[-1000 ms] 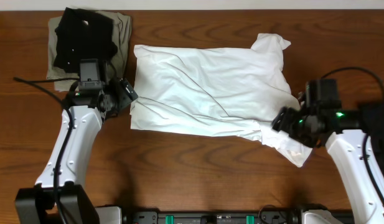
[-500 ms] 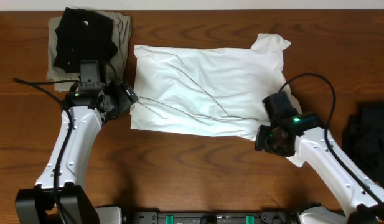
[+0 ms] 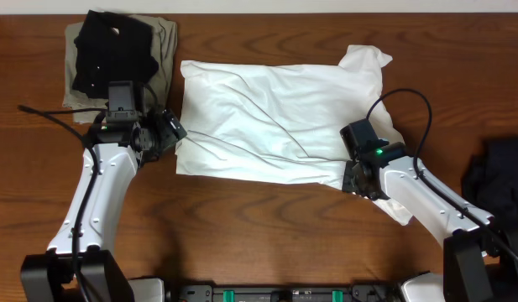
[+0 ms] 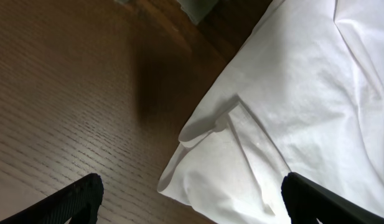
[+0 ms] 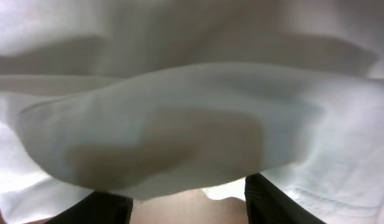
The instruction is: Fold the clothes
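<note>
The right gripper (image 3: 352, 179) sits low at the near right corner of the white T-shirt (image 3: 271, 117). Its fingers are parted roughly halfway, and the wrist view shows a fold of cloth bulging across the gap without being pinched. The view is so full of fabric that I cannot tell how many layers lie there, so closing now could take only a thin edge, which would likely slip out mid-fold, or bunch front and back together and drag the whole body askew. The near sleeve (image 3: 399, 207) lies partly under this arm, and I judge that a lift from here could haul it along and crumple it. The left gripper (image 3: 173, 126) is spread wide and holds nothing, with the shirt's near left corner just ahead of its fingertips. A bite that falls short would meet bare table (image 3: 259, 239), leaving one side held and the other loose, and the fold crooked. The shirt itself lies spread and wrinkled across the middle of the table. Just behind the left arm is the folded black shirt (image 3: 112, 50) on the khaki garment (image 3: 164, 38), and a wide backward swing could disturb that pile.
</note>
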Action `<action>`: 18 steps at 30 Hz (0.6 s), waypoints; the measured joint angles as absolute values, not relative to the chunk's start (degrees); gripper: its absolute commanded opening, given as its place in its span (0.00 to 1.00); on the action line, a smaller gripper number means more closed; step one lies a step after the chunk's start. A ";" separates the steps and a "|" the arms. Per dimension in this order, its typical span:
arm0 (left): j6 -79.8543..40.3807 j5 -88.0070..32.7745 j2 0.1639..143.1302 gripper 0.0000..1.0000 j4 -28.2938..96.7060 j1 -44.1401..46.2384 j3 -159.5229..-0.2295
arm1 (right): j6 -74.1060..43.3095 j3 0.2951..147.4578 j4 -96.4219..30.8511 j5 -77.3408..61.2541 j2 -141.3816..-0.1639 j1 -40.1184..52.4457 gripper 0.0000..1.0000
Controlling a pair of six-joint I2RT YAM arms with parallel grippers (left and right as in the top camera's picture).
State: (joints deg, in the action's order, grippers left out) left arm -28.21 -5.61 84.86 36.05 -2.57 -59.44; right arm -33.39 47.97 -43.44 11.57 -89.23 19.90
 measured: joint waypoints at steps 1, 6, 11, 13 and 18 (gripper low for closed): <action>-28.21 -5.61 84.86 0.93 36.05 -2.57 -59.44 | -33.17 47.94 -43.33 11.92 -89.23 19.90 0.48; -28.21 -5.61 84.86 0.94 36.05 -2.55 -59.44 | -32.42 47.94 -42.50 13.13 -89.23 19.90 0.31; -28.21 -5.61 84.86 0.93 36.05 -2.55 -59.44 | -32.32 47.94 -41.21 13.76 -89.23 19.90 0.21; -28.21 -5.61 84.86 0.94 36.05 -2.55 -59.44 | -32.25 47.94 -40.66 13.93 -89.23 19.90 0.19; -28.21 -5.61 84.86 0.94 36.10 -2.55 -59.44 | -31.97 47.92 -38.85 15.07 -89.23 19.90 0.04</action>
State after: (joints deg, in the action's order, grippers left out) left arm -28.21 -5.61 84.86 36.10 -2.55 -59.44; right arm -31.97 47.92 -38.85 15.07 -89.23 19.90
